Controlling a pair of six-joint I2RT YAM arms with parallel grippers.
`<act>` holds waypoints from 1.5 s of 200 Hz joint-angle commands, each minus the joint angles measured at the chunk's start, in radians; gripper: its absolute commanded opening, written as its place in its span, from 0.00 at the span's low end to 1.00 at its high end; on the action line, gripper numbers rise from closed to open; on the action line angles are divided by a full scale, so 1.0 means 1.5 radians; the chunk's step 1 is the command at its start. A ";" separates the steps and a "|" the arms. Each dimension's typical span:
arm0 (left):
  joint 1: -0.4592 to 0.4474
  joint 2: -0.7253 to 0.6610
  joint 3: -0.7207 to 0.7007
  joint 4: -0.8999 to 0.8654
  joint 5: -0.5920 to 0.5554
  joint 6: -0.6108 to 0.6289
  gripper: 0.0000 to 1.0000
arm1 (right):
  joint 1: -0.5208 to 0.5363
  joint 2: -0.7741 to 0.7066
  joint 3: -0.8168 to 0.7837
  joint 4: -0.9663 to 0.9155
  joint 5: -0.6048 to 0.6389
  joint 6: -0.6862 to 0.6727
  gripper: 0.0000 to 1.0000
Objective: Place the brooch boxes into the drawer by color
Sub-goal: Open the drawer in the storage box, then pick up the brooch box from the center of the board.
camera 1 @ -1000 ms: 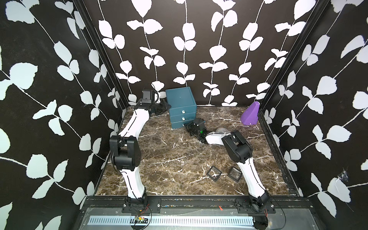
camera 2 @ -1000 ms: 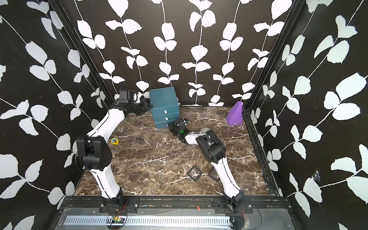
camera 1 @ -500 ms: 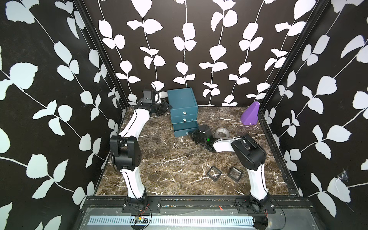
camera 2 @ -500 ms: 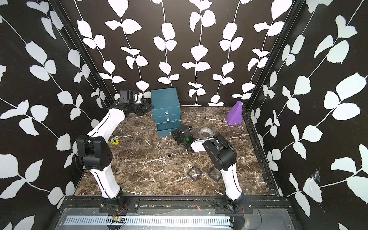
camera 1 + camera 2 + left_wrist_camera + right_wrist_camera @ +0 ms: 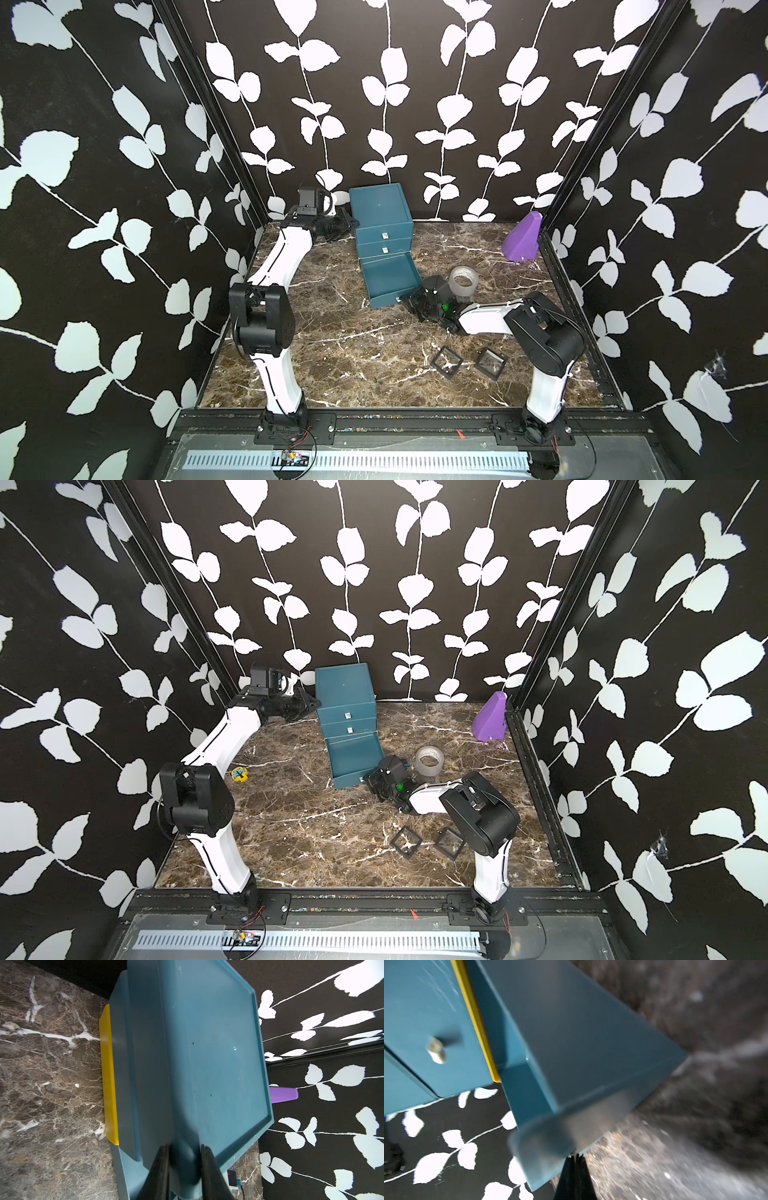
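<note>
High front stereo pair over whole table (image 5: 332,353); wrist cameras close against the drawer (image 5: 207,1064).

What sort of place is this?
Likely a robot test booth: two white arms bolted to a front rail, leaf-patterned walls boxing in a marble-look tabletop, small props like a teal drawer chest.

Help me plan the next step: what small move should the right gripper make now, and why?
Probably open the right gripper and release the pull: the bottom drawer already stands pulled out, and two black brooch boxes lie on the table.
</note>
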 commanded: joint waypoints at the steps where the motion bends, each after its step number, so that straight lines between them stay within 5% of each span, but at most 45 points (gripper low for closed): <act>1: -0.003 0.021 -0.009 -0.059 0.005 0.000 0.20 | 0.012 -0.022 -0.015 -0.006 -0.018 0.079 0.00; 24: -0.004 0.020 -0.010 -0.057 0.008 0.000 0.21 | 0.010 -0.018 -0.014 -0.005 -0.012 0.076 0.00; 47: -0.004 0.013 -0.006 -0.062 0.007 0.002 0.32 | 0.011 -0.030 -0.008 -0.026 -0.010 0.058 0.39; 71: -0.003 -0.010 -0.002 -0.076 -0.010 0.009 0.42 | 0.005 -0.083 0.011 -0.130 0.000 -0.008 0.57; 134: -0.022 -0.138 -0.047 -0.127 -0.057 0.051 0.48 | -0.046 -0.256 0.128 -0.551 0.002 -0.356 0.57; 177: -0.079 -0.280 -0.196 -0.161 -0.042 0.104 0.47 | -0.049 -0.327 0.188 -0.815 -0.002 -0.585 0.63; 190: -0.104 -0.328 -0.251 -0.170 -0.044 0.113 0.47 | -0.047 -0.350 0.182 -0.858 -0.015 -0.640 0.68; 214: -0.143 -0.417 -0.350 -0.175 -0.036 0.106 0.45 | -0.044 -0.386 0.158 -0.935 -0.039 -0.729 0.96; 300: -0.245 -0.650 -0.556 -0.230 -0.031 0.076 0.41 | 0.046 -0.289 0.181 -1.083 0.018 -0.919 0.98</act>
